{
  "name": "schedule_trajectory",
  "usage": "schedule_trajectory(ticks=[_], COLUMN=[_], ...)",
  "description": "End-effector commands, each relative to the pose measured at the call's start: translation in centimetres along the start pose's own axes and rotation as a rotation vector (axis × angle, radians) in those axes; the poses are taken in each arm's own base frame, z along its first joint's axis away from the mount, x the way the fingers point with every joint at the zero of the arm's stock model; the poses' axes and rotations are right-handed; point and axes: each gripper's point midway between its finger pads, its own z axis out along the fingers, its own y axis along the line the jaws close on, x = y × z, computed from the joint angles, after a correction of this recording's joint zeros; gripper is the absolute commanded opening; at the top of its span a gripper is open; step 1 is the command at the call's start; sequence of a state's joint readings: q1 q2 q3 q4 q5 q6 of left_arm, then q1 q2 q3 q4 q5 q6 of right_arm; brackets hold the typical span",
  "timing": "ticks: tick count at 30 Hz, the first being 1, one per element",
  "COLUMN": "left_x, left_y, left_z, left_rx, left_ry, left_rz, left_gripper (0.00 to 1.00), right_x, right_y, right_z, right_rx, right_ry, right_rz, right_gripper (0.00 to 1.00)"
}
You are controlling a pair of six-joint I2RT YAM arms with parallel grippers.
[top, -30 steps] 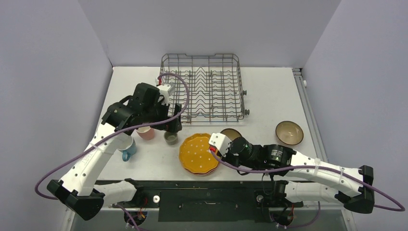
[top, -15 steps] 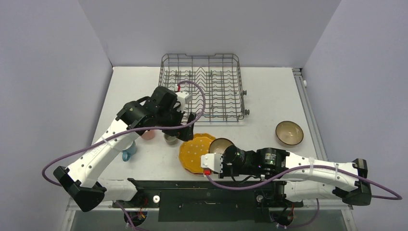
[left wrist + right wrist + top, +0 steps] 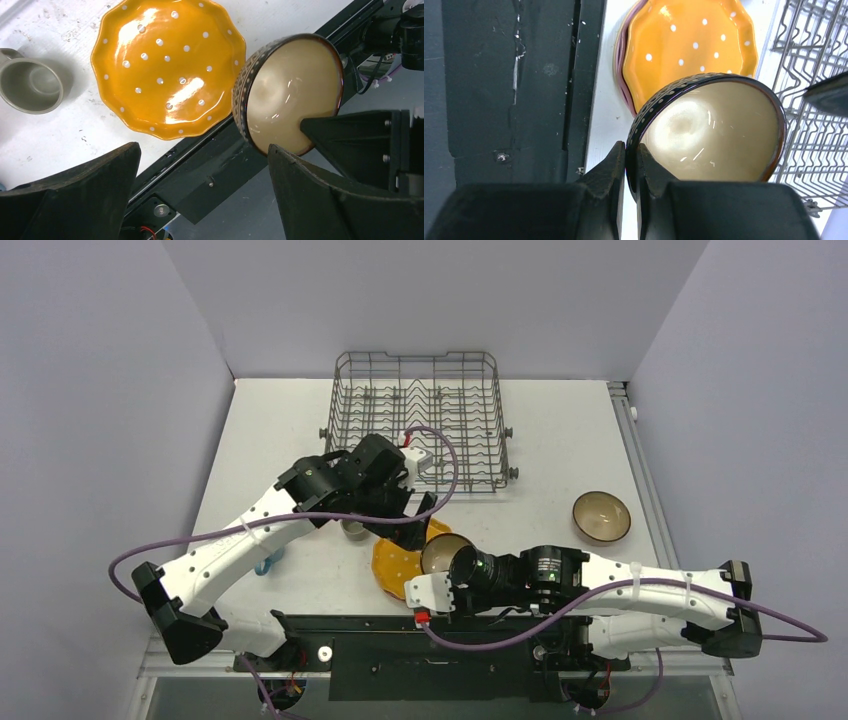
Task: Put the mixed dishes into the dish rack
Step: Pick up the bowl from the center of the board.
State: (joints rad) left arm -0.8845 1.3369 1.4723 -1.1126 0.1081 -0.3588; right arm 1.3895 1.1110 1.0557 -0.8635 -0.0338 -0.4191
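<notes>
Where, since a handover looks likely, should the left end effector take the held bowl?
Probably the free rim of the held bowl, opposite the right end effector, from above on the rack side: it is tilted, mouth open, so one finger fits inside, one outside.

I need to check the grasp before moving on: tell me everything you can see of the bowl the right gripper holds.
The bowl is glossy, ceramic by its look: cream inside, dark brown outside with rows of pale dots under the rim, empty. It is held up and tipped steeply, near the front edge of the table, beside the orange dotted plate. The right gripper pinches its rim, one finger inside, one outside.
</notes>
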Motion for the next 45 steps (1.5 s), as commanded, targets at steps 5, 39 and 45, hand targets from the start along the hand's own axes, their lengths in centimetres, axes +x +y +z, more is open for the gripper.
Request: schedule_trajectory(ticks=[5, 39, 45], left_x=[-1.9, 0.1, -0.4], left_y=[-1.5, -4.2, -4.3], left_z=[0.5, 4.5, 4.4], left_rx=[-0.006, 0.03, 0.032], left_ry=[-0.048, 0.081, 0.044], left_rz=[0.014, 0.085, 0.076], left_gripper=[0.99, 0.0, 0.0], right_x=[-4.7, -4.5, -4.5], right_y=[-1.5, -2.8, -3.8], right_z=[-1.8, -2.1, -2.6], right_rx=[0.059, 0.157, 0.223], right_ry=[-0.119, -0.105, -0.124], right_rz=[-0.061, -0.046, -0.005], right_gripper=[0.0, 0.0, 0.19])
